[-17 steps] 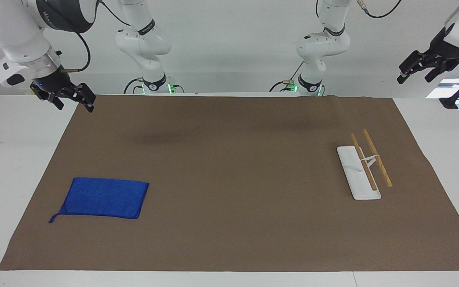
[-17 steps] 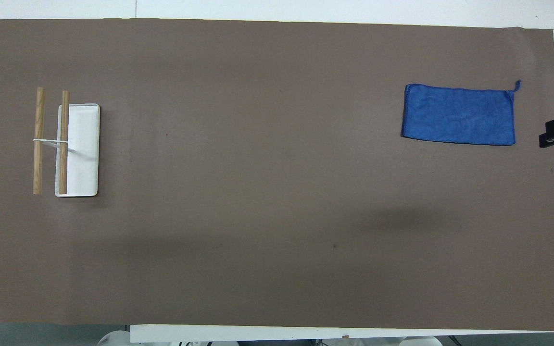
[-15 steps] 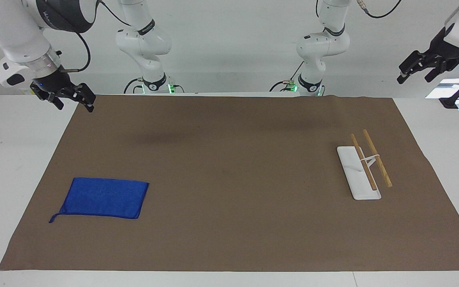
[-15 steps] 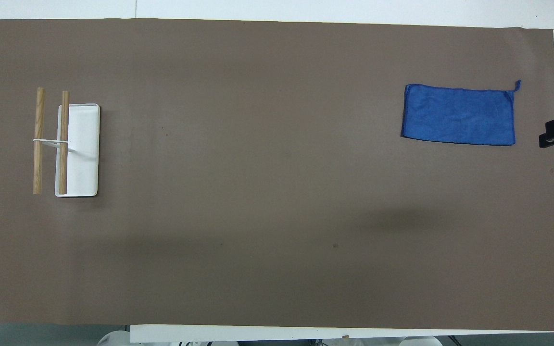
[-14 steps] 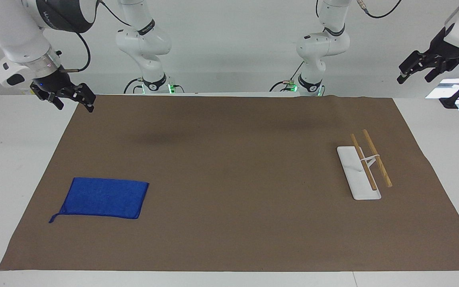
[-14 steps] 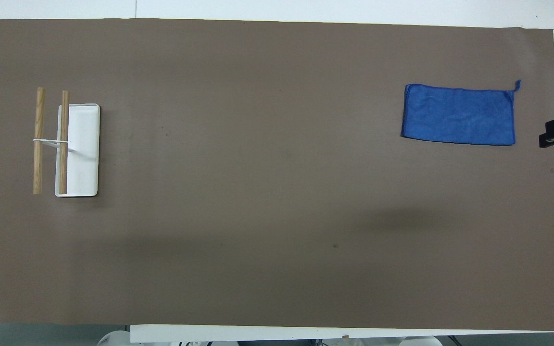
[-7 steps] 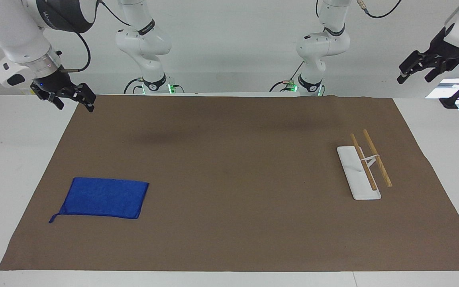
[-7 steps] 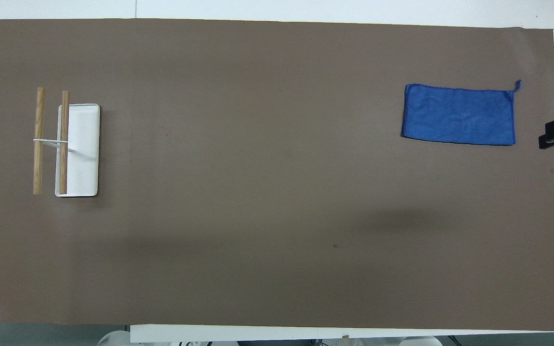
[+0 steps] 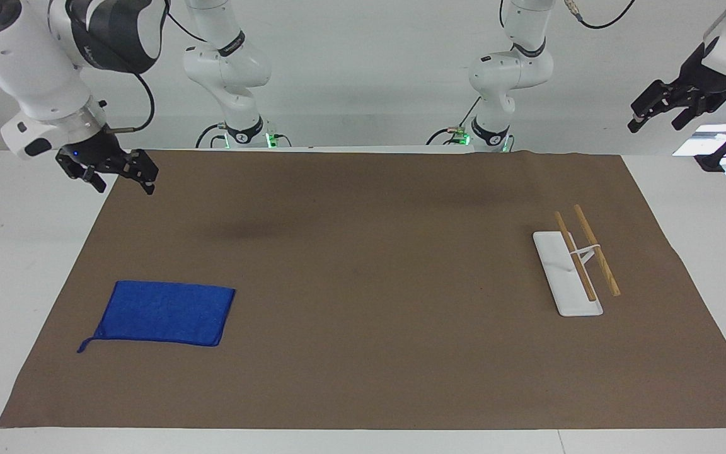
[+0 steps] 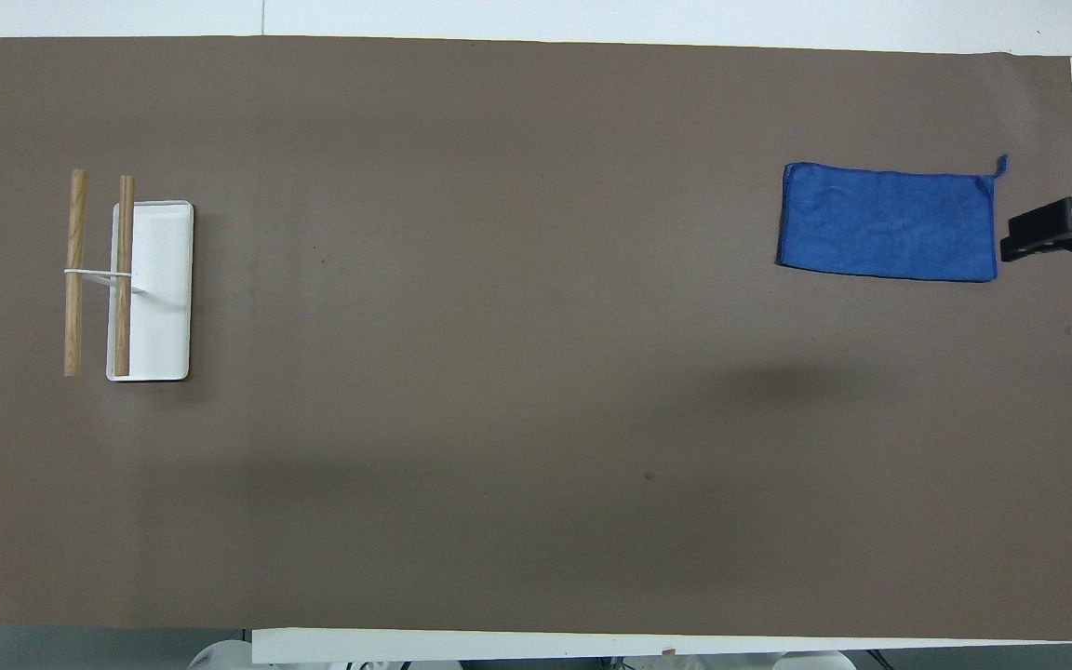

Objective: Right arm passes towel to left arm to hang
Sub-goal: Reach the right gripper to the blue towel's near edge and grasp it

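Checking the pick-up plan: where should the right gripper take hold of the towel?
Probably the short edge by the loop: the towel lies flat on the mat, so the right gripper, up in the air at that end, should descend and pinch there.

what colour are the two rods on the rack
Light wood-brown rods on a white rack; clearest in the overhead view.

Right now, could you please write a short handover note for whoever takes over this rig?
Right gripper: open, empty, raised over the mat's edge at the right arm's end.
Left gripper: open, empty, waiting high off the left arm's end.
Towel: flat on the mat, untouched, loop at a corner.
Rack: two wooden bars, bare.
Done: nothing.
Left: pick up, pass, hang.
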